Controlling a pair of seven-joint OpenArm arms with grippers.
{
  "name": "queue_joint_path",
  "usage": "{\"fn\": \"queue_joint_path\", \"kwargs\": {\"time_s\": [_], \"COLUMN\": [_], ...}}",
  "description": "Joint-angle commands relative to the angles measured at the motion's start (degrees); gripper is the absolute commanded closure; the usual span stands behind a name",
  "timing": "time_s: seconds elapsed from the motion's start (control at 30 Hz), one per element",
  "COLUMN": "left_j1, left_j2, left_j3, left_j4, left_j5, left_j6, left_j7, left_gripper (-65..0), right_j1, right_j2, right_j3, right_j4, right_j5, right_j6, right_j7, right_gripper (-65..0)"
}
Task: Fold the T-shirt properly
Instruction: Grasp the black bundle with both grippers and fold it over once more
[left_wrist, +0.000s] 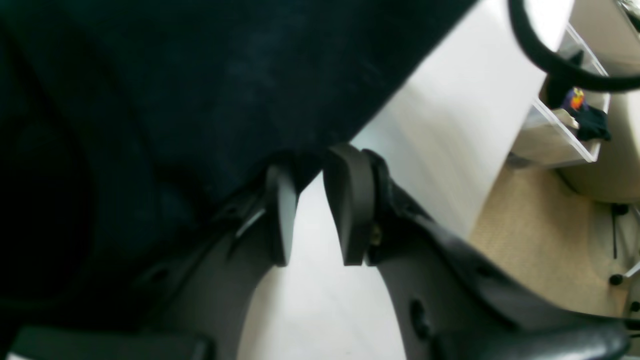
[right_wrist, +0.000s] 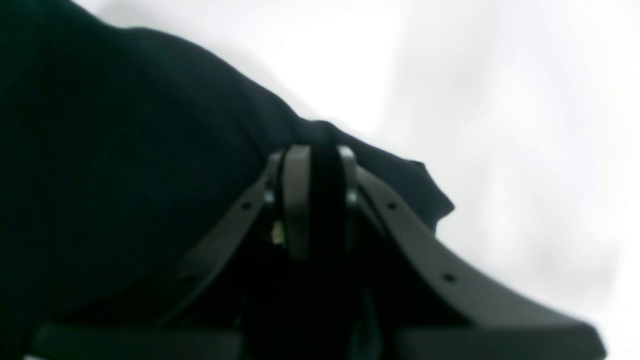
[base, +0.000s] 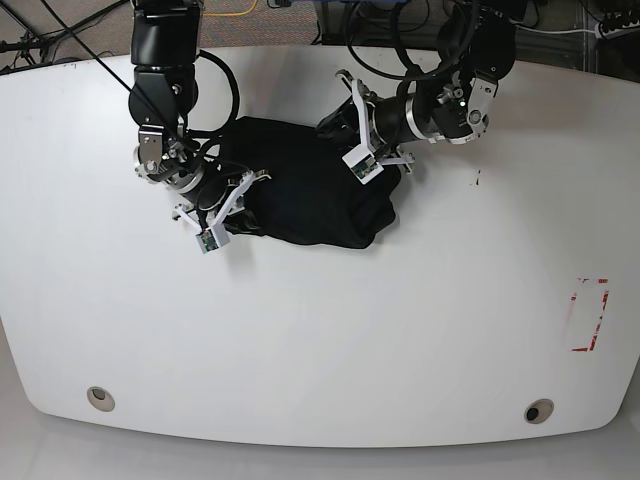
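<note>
1. T-shirt (base: 305, 190) lying bunched in a dark heap on the white table (base: 320, 340), toward the far middle.
2. Right gripper (right_wrist: 320, 160) clenched on a fold of black cloth at the heap's edge.
3. Left gripper (left_wrist: 312, 187) parted, pads (left_wrist: 350, 205) at the cloth's rim; apparently gripping it, though blurred.

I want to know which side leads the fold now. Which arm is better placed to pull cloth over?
Probably the right. The right gripper is shut on a bunched edge of the T-shirt. The left gripper shows table between its fingers, with cloth only at the tips, so it seems to hold just the edge.
</note>
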Motion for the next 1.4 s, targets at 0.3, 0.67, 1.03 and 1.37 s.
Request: {"fn": "queue_joint_path", "kwargs": {"time_s": [0.3,0.67,1.03,1.37], "left_j1": [-8.44,-17.84,-23.47,-24.17], "left_j2": [-2.2,-3.61,-3.7,-4.05], "left_j3": [0.01,0.1,0.1,-1.39], "left_j4": [-8.29,-19.64,-20.34,-13.83], "left_j5": [-0.76,-1.03,-0.68,-0.94], "left_j6": [-0.32,-0.32,-0.32,-0.32], "left_j7": [-2.6,-2.69,-2.69,1.97], "left_gripper": [-13.2,-13.3,-13.3,-13.3], "right_j1": [-4.55,-12.64,-18.27,-18.53], "right_j2": [0.36,0.1,-3.06,-3.59], "right_j3": [0.55,0.64,0.55,0.46], "right_j4": [5.75,15.33,21.31,28.87], "right_j5": [-0.11,-0.11,-0.2,-0.11], "right_j6": [2.22,1.87,1.87,1.87], "right_j7": [-0.52,-0.52,-0.52,-4.83], "right_gripper": [-7.9,-7.9,-7.9,-7.9]}}
